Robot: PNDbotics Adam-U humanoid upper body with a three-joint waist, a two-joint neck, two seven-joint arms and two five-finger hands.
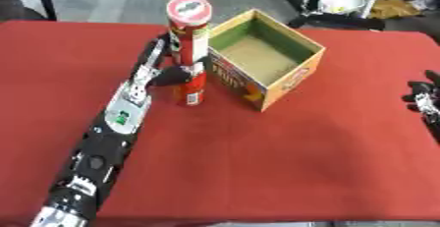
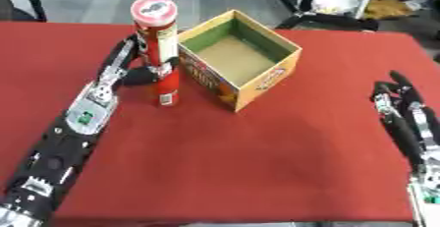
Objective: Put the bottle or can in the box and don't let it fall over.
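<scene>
1. The left robot hand (image 1: 172,73) wraps the upright can (image 1: 189,49), standing on the worktop (image 1: 258,162) just beside the box (image 1: 296,76), towards the far edge.
2. Lifting it into the box remains.
3. The right robot hand (image 2: 399,100) rests open, idle, near the right edge.

A tall red can (image 1: 190,49) with a red-and-white round lid stands upright on the red tabletop (image 1: 258,162), just left of an open cardboard box (image 1: 264,59). The box sits askew, one corner pointing toward the camera, its inside walls green and its floor bare tan; its outer faces carry orange and blue print. The left hand (image 1: 163,71), at the end of a long black-and-silver arm reaching in from the lower left corner, is at the can's left side, its dark fingers (image 1: 178,71) curled around the can's middle. The right hand (image 1: 423,98) shows only partly at the right edge, held above the tabletop well apart from the box.
</scene>
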